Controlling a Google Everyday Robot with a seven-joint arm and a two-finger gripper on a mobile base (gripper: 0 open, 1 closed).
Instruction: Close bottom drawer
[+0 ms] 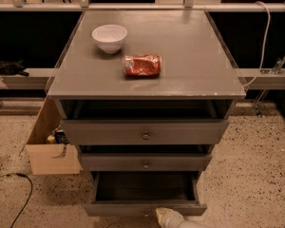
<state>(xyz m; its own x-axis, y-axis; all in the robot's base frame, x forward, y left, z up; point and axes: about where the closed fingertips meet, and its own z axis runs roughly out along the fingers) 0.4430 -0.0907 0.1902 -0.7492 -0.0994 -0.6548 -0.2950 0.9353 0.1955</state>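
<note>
The bottom drawer (145,208) of the grey cabinet (147,80) stands pulled out, its dark inside (145,186) showing. Its grey front runs along the bottom edge of the camera view. My gripper (165,215), a pale rounded tip, sits at the bottom edge just right of centre, right at the drawer's front. The two knobbed drawers (146,133) above it are pushed in further, the top one sticking out slightly.
A white bowl (109,37) and a crushed red can (142,65) lie on the cabinet top. A cardboard box (50,146) stands on the speckled floor at the cabinet's left. A dark cable (14,194) runs on the floor at lower left.
</note>
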